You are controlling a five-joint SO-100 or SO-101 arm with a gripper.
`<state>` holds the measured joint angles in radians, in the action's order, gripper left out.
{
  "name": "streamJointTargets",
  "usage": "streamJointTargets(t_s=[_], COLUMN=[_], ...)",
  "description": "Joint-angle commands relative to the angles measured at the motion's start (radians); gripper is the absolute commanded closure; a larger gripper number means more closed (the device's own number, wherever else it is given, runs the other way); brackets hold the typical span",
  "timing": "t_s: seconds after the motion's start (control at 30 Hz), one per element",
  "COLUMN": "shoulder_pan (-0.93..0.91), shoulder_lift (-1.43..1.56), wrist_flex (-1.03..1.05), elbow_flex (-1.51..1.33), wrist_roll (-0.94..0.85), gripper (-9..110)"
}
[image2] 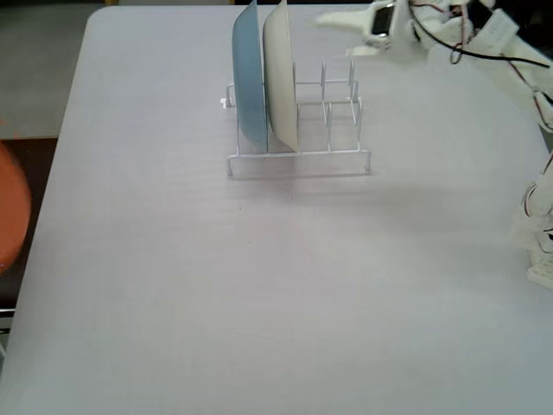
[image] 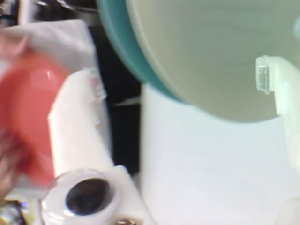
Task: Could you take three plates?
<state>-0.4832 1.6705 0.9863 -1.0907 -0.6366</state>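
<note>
Fixed view: one cream plate, one blue plate, racked upright

a light blue plate is sitting upright in the white wire rack on the table

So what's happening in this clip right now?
A white robot arm reaches over the far right of the table, its gripper hanging empty near a white wire rack. Two plates stand upright in the rack's left slots: a light blue plate and a cream-white plate beside it; the remaining slots are empty. An orange plate shows at the left edge of the fixed view, off the table. No yellow plate is visible.
</note>
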Motion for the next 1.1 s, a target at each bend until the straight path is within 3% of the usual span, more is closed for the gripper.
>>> streamJointTargets(t_s=[0.0,0.3,0.57,1.0,1.07], shoulder_pan=[-0.002,0.044,0.071,0.087,0.091], shoulder_lift=[-0.094,-0.331,-0.422,-0.499,-0.506], wrist_flex=[-0.003,0.005,-0.038,-0.092,-0.106], elbow_flex=[0.210,0.528,0.614,0.614,0.618], wrist_roll=[-0.035,-0.114,-0.117,-0.049,-0.025], gripper=[66,61,67,90,102])
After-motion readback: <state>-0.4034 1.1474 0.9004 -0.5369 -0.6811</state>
